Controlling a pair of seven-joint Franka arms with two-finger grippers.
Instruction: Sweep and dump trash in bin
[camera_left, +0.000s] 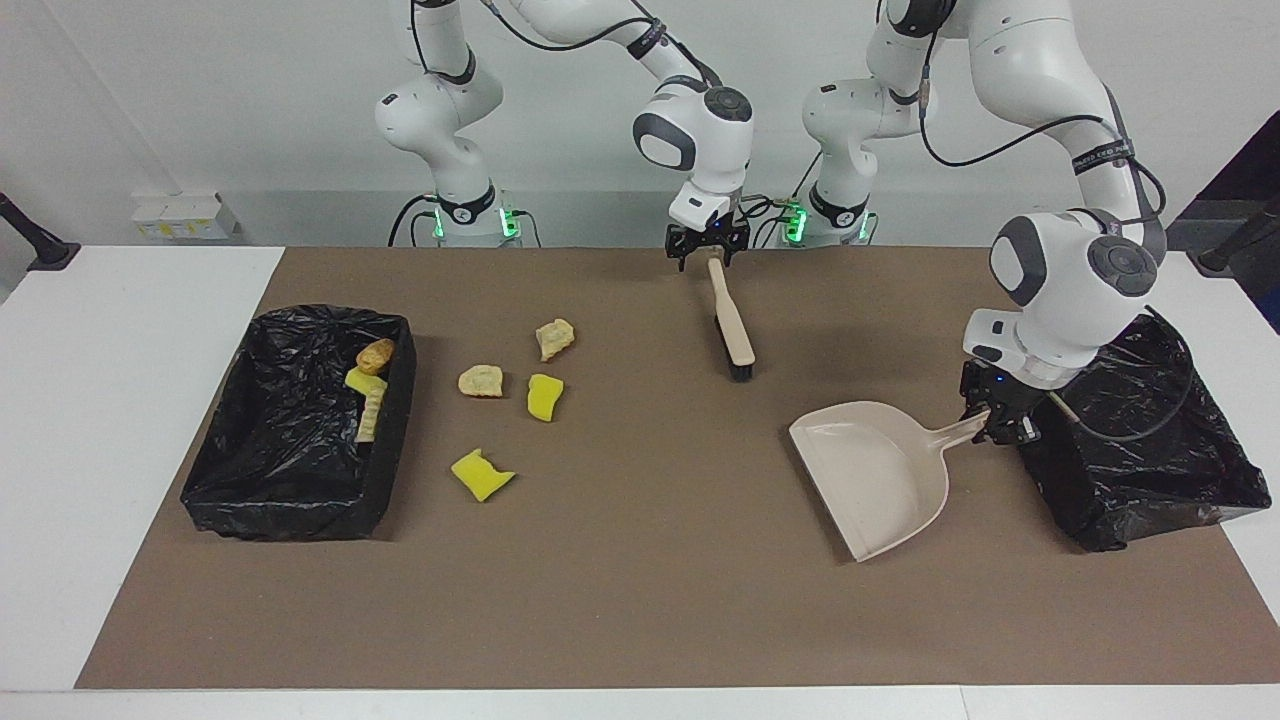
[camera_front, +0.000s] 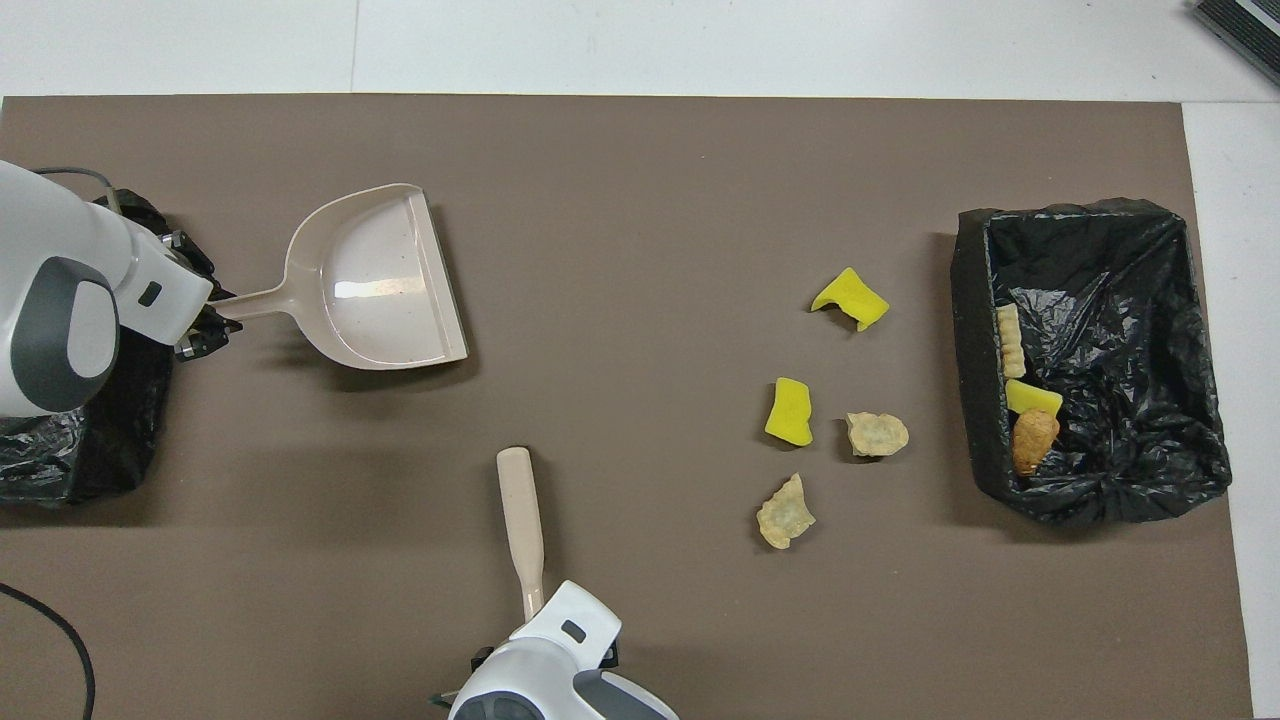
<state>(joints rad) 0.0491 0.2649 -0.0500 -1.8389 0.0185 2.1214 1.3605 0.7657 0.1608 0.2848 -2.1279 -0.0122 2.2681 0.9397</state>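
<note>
Here the trash lies in two groups at the right arm's end of the table. Four scraps sit loose on the brown mat (camera_left: 640, 600): a yellow sponge chunk (camera_left: 481, 474), a second yellow chunk (camera_left: 544, 396), a tan lump (camera_left: 481, 380) beside it, and another tan lump (camera_left: 554, 338) nearer the robots. Three more scraps (camera_left: 368, 385) rest inside the black-lined bin (camera_left: 290, 480) just beside them.

The right gripper (camera_left: 707, 243) is over the handle end of the beige brush (camera_left: 731, 325), which lies flat on the mat, well apart from the loose scraps; its fingers stand spread on either side of the handle tip, not clamped on it.

The left gripper (camera_left: 1000, 415) is clamped on the handle of the beige dustpan (camera_left: 880, 470), at the left arm's end, just beside a second black-lined bin (camera_left: 1140, 470).

No readable writing shows.
</note>
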